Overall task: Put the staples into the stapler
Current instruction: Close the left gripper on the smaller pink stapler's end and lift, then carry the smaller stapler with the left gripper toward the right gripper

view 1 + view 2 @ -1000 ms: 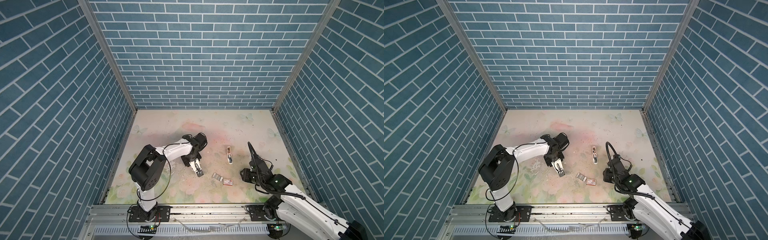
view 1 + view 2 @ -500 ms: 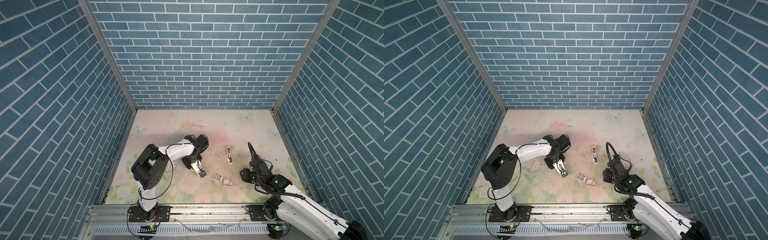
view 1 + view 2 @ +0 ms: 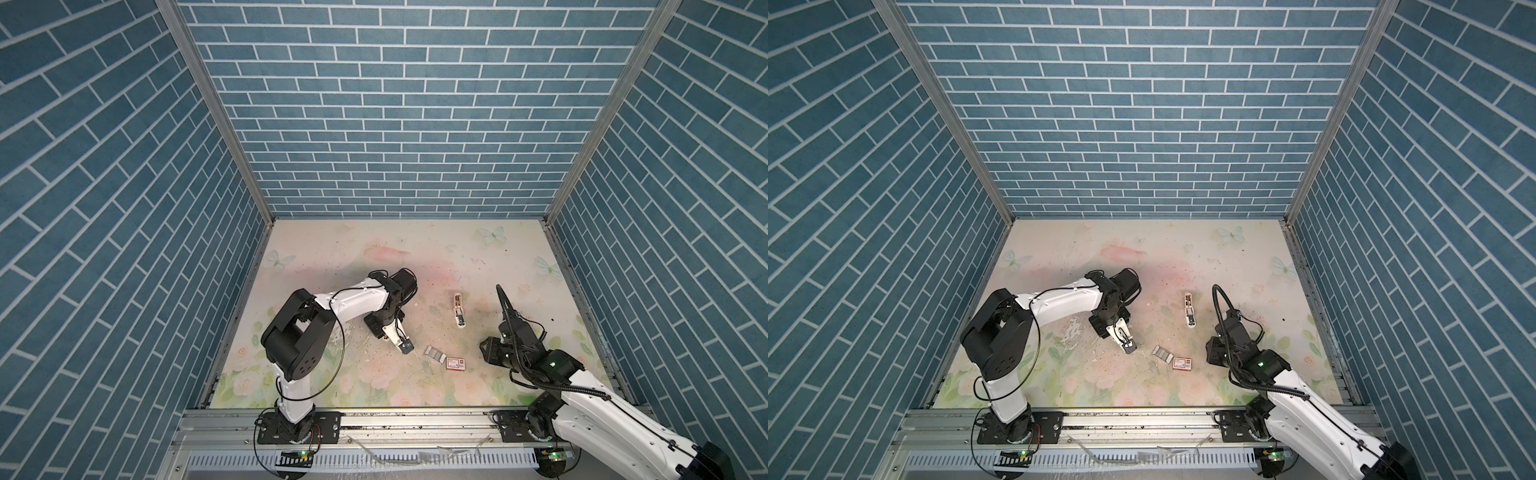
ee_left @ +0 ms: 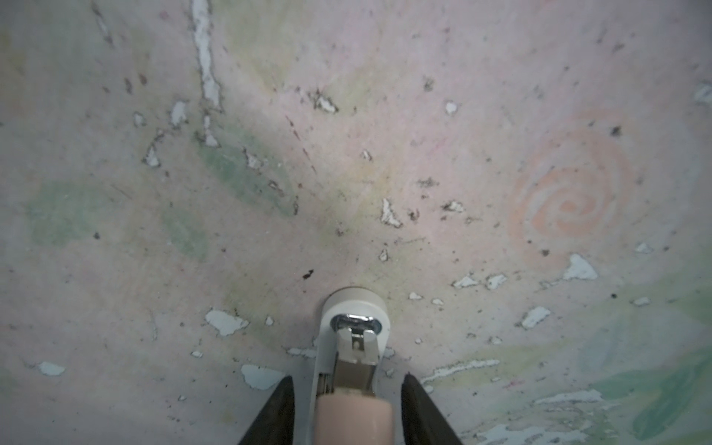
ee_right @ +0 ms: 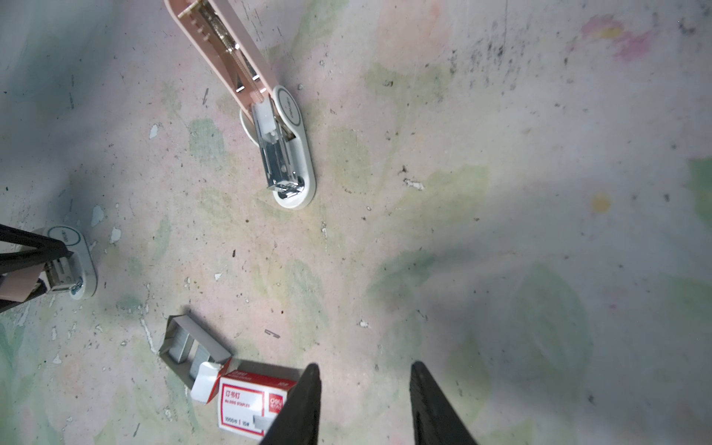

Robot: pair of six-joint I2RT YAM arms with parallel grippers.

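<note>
An opened stapler (image 3: pixel 458 309) (image 5: pixel 277 127) lies on the table, its pink lid swung back and its metal magazine bare. A second stapler (image 4: pixel 354 346) (image 5: pixel 73 269), pink over a white base, rests on the table between the fingers of my left gripper (image 4: pixel 347 377) (image 3: pixel 402 340). The jaws stand off it with a gap on each side. The staples (image 5: pixel 185 350) (image 3: pixel 434 353) lie as silvery strips in a grey cardboard tray. My right gripper (image 5: pixel 365 365) is open and holds nothing, hovering beside the box.
A red-and-white staple box (image 5: pixel 250 400) (image 3: pixel 456 363) lies against the tray. One loose staple bit (image 5: pixel 272 333) sits on the mat. The flowered mat (image 3: pixel 374 249) is chipped and speckled. Brick-pattern walls close in three sides.
My left gripper's jaws have widened away from the stapler between them, and that arm has shifted slightly right. The right arm has not moved.
</note>
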